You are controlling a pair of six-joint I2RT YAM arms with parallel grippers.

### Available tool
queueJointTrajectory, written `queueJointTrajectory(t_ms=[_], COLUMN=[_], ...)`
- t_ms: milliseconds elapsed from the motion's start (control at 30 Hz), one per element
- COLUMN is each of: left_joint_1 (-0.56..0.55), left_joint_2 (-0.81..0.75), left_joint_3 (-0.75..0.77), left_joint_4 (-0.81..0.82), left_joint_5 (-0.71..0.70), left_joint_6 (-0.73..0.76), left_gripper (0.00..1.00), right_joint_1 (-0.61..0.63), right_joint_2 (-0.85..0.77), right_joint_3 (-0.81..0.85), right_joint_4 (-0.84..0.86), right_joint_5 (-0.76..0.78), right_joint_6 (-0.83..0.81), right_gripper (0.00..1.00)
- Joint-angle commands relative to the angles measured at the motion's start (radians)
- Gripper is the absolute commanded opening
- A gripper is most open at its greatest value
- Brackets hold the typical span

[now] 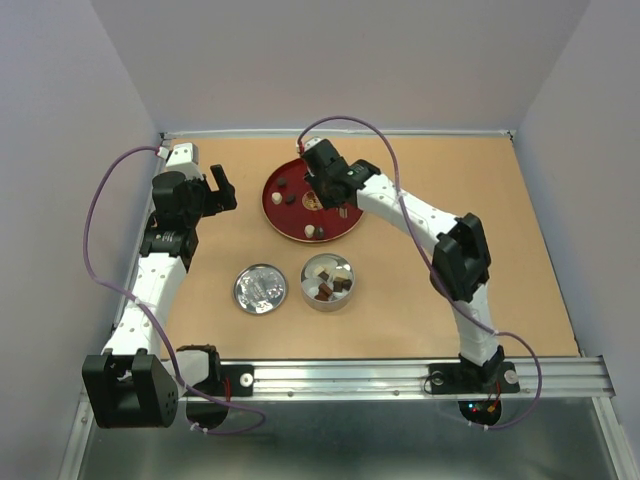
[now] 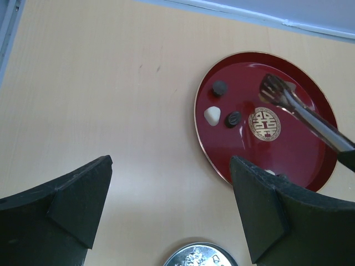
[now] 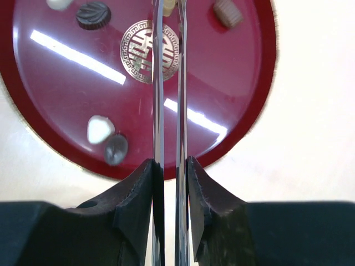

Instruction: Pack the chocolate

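Several chocolate pieces lie on a red plate (image 1: 290, 222): a dark one (image 3: 93, 15), a tan one (image 3: 227, 12), a white one (image 3: 99, 128) and a grey-dark one (image 3: 116, 148). More chocolate (image 1: 333, 287) sits in the round tin (image 1: 303, 285). My right gripper (image 3: 170, 163) is shut on the metal tongs (image 3: 158, 83), whose arms stand close together. The tongs' tips (image 2: 272, 88) are over the plate's far side at a cream piece (image 2: 289, 85). My left gripper (image 2: 171, 166) hangs open and empty over the table, left of the plate (image 2: 288, 149).
The tin's silver lid (image 1: 260, 289) lies face up left of the tin, also at the bottom of the left wrist view as the lid (image 2: 199, 256). Grey walls close in the table on three sides. A metal rail (image 1: 340, 377) runs along the near edge.
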Motion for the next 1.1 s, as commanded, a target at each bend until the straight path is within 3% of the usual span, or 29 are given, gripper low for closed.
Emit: queueJointTrajectory(t_ms=[0,233,433,867,1067], left_joint_1=[0.003,0.003,0.003,0.003,0.003], left_joint_2=[-0.004,-0.007,-0.002,-0.001,-0.002], left_joint_3=[0.021,0.02,0.019,0.018,0.016], left_joint_4=[0.032,0.032,0.03,0.03,0.03], left_joint_5=[0.015,0.011,0.014,0.014,0.012], left_joint_6=[0.004,0.003,0.004,0.001,0.003], left_gripper=[0.99,0.99,0.99,0.99,0.99], right_joint_1=[0.008,0.03,0.091,0.148,0.151], right_joint_2=[-0.176,-0.323,-0.453,-0.641,-0.668], right_joint_3=[-0.033,-0.162,-0.245,-0.173,-0.217], right_joint_4=[0.05,0.012,-0.149,-0.525,-0.603], right_joint_5=[0.028,-0.04,-0.138,-0.26,-0.285], right_joint_6=[0.006,0.046,0.108,0.233,0.247], right_gripper=[0.28,0.27,0.27,0.27,0.26])
